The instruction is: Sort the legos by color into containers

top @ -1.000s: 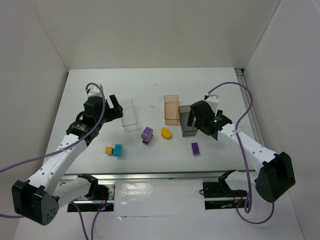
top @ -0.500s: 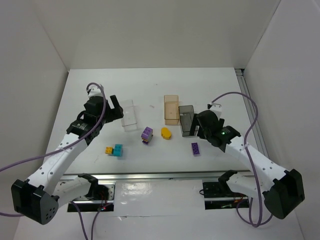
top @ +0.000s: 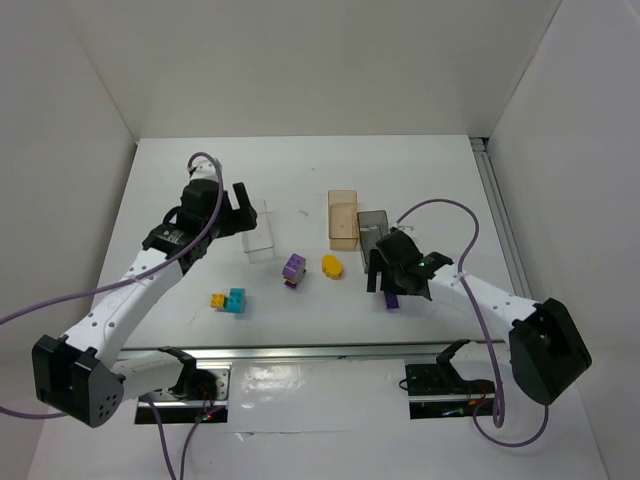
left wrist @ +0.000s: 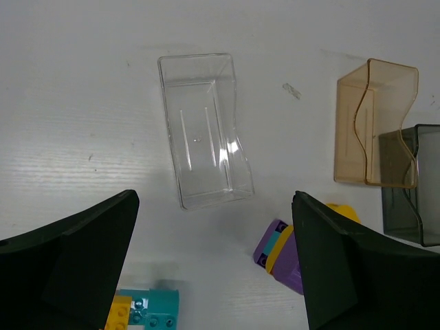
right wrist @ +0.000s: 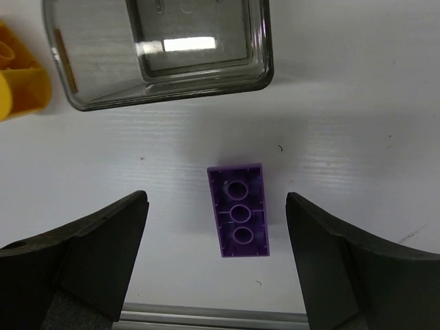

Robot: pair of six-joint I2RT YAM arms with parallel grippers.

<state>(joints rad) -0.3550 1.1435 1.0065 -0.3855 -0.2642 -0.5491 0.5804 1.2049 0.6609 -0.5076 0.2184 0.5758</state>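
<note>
My right gripper (top: 388, 283) is open and hovers over a lone purple lego (top: 392, 299). In the right wrist view this brick (right wrist: 238, 210) lies hollow side up between my fingers (right wrist: 89, 254), untouched. The smoky grey bin (right wrist: 265, 55) stands just beyond it, next to the orange bin (top: 343, 218). My left gripper (top: 244, 211) is open and empty beside the clear bin (top: 258, 232). The left wrist view shows the clear bin (left wrist: 205, 130) empty. A purple clump with a yellow and teal layer (left wrist: 282, 254) and a teal-and-yellow clump (left wrist: 148, 309) lie below it.
A rounded yellow piece (top: 332, 265) lies between the purple clump (top: 293, 269) and the grey bin (top: 372, 240). The teal-and-yellow clump (top: 229, 300) lies near the front left. A metal rail (top: 320, 350) runs along the table's near edge.
My right gripper has moved from above the grey bin toward the near edge and now sits over the lone purple lego. My left gripper has shifted slightly farther and right, toward the clear bin.
</note>
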